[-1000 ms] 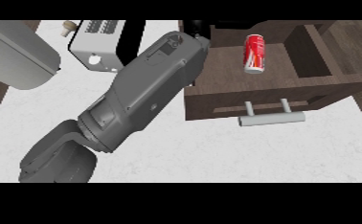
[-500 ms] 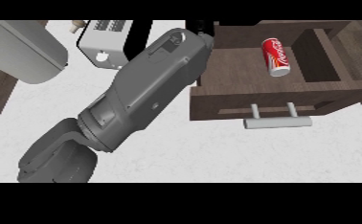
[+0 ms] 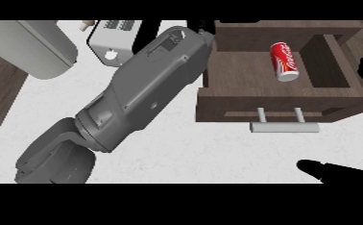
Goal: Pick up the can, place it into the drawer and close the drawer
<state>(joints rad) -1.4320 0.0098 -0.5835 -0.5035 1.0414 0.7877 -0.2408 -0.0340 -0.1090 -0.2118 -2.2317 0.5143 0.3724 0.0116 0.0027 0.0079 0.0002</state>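
One red can (image 3: 284, 61) lies in one open drawer (image 3: 269, 105); right hand's (image 3: 330, 172) state unclear.

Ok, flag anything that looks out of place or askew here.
Nothing is damaged or spilled. The can lies on its side in the open drawer, slightly askew to its walls. The drawer's handle juts out over the counter. A toaster sits tilted at the back. The right hand shows at the lower edge.
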